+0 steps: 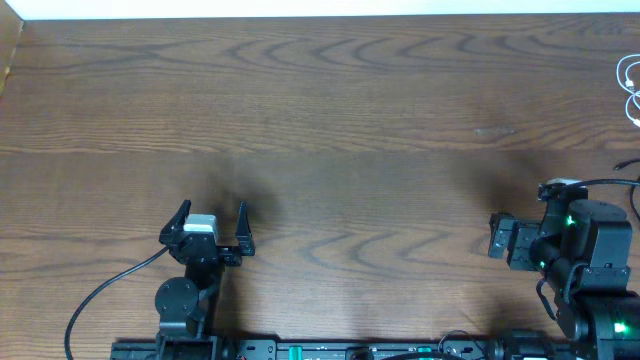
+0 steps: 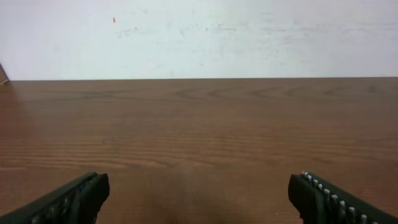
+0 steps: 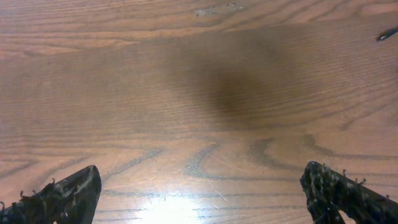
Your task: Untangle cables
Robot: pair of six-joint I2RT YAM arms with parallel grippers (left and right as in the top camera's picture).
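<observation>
White cable (image 1: 629,85) looped at desk (image 1: 330,90) right edge, partly cut off; black cable (image 3: 386,35) end nearer. Both lie right of and beyond my right fingers (image 1: 497,235), which are spread and empty. Left fingers (image 1: 213,212) spread too, far off.

1. The tabletop (image 1: 330,110) is brown wood grain, smooth, with a soft sheen where light strikes.
2. The left pincer (image 2: 199,196) looks like matt black plastic, with ribbed inner faces.
3. The wall (image 2: 199,37) is matt white and lightly scuffed.
</observation>
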